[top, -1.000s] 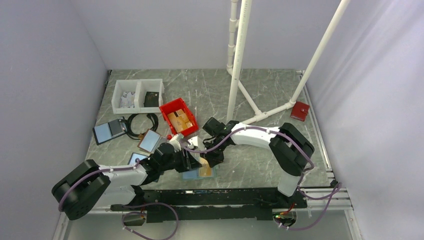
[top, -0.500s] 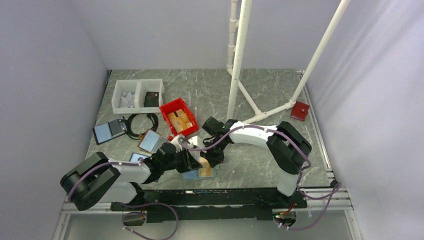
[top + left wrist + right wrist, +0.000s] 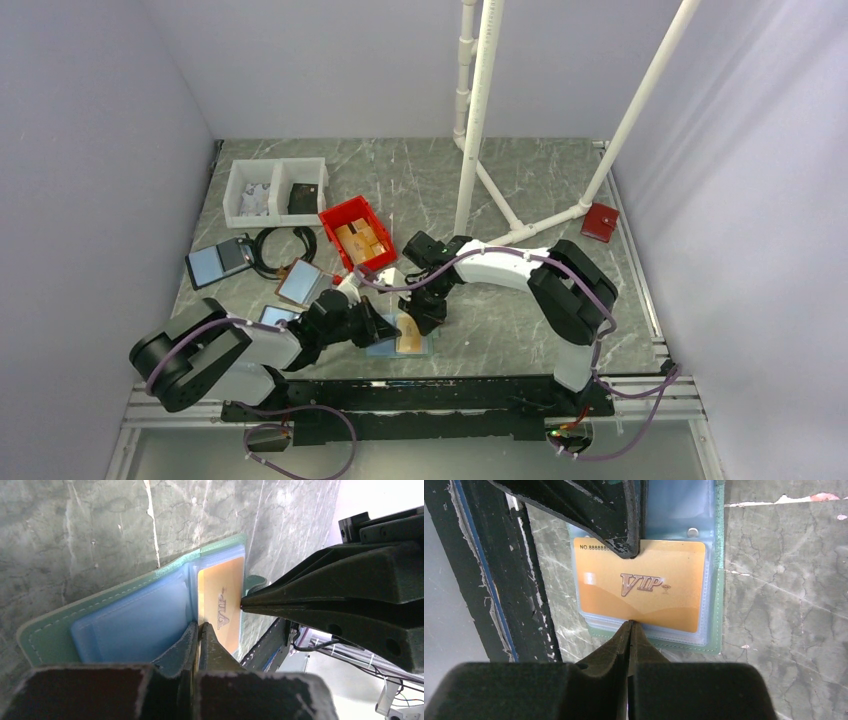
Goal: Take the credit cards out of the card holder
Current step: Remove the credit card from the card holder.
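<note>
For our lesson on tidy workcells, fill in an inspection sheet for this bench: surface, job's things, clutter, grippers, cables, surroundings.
Surface: grey marbled table; no spills seen.
Job's things: card holder lies open near the arms; orange card lies on one panel.
Clutter: white bin, red bin, dark folder, brown folder, all left of centre.
Grippers: left gripper shut, tips at one long edge of the card; right gripper shut, tips at the opposite edge.
Cables: purple cables run along both arms; black coil lies beside the folders.
Surroundings: white pipes at the back; red wallet near the right edge; plain walls.
</note>
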Controlling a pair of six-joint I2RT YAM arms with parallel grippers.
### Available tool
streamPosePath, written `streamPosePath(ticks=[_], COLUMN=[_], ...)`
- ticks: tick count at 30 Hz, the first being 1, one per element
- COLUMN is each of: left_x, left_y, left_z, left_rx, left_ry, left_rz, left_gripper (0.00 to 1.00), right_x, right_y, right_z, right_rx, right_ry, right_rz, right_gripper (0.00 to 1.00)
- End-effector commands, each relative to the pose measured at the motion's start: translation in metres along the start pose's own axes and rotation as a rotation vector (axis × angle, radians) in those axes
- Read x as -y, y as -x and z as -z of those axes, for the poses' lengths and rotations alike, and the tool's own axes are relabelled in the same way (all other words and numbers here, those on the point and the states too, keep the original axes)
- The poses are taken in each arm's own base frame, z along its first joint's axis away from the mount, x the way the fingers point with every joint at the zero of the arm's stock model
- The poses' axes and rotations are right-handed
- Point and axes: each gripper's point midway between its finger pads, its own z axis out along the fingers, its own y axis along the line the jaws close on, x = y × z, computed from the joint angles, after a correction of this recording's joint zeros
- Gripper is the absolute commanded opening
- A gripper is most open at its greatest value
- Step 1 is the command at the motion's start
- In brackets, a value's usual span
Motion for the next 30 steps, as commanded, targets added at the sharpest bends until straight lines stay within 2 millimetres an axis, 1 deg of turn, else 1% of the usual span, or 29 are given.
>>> streamPosePath(ticks=[1,3,6,13,19,22,26,28,30], left_x=[-0.006,-0.004,-0.003,-0.001,-0.002,0.002,0.001,-0.011,-0.015], left_y=[-0.007,-0.005,-0.004,0.001,0.003,0.005,0.006,-0.001,-0.002], left_z=[0.005,0.009,0.017,0.037,0.045,0.046,0.044,0.043,0.041], left_rx=[-0.009,0.001,0.018,0.073,0.112,0.124,0.125,0.105,0.096], left_ry=[0.021,0.018,0.015,-0.002,-0.021,-0.039,-0.033,-0.002,0.018], left_rz=[-0.007,-0.026,-0.050,-0.081,-0.070,-0.057,-0.038,-0.028,-0.021], left_gripper=[0.00,0.00,0.00,0.00,0.00,0.00,0.00,0.00,0.00], right_x=[0.015,0.019,0.023,0.026,0.022,0.020,0.017,0.016,0.016], right_y=[0.013,0.010,0.007,0.003,0.005,0.006,0.009,0.010,0.011], right_z=[-0.013,-0.011,-0.012,-0.014,-0.012,-0.012,-0.009,-0.008,-0.007], right_rx=[0.028,0.024,0.011,-0.002,0.006,0.011,0.022,0.026,0.030], right_ry=[-0.037,-0.052,-0.063,-0.075,-0.055,-0.049,-0.039,-0.035,-0.037], right_rz=[0.045,0.038,0.029,0.025,0.033,0.037,0.046,0.050,0.053], right_gripper=[0.03,0.05,0.10,0.21,0.23,0.24,0.24,0.23,0.23])
